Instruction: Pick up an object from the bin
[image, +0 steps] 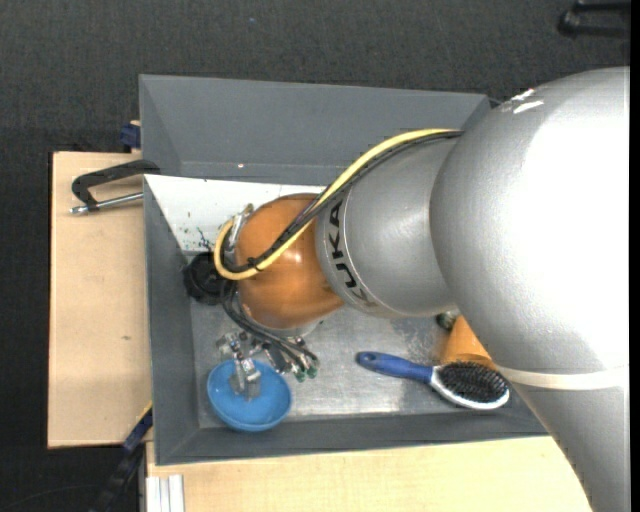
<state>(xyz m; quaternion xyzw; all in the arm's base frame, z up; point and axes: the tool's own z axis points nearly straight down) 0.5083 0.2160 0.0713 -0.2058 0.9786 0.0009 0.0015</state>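
Plainly, in the camera view, the gripper (258, 366) hangs low in the near left corner of the bin (300, 125). It is directly over a round blue dish (250, 404) that lies close against the near wall. Its lower end seems to reach into the hollow of the dish. Whether it is released or clenched I cannot tell, and nothing shows as grasped.

The likeliest trouble, as I judge it, comes from that corner. With the walls so near, a small drift left or nearer could knock the gripper on the metal. The dish is also shallow and smooth-looking, so a hold on its thin rim may slip, or the dish may tip and drop during the lift.

A black thing (203, 281) sits just to the far left under the arm's orange cover and could be nudged. The hairbrush (440, 376) with its blue handle and an orange thing (466, 346) lie well apart to the right, so they pose little risk.
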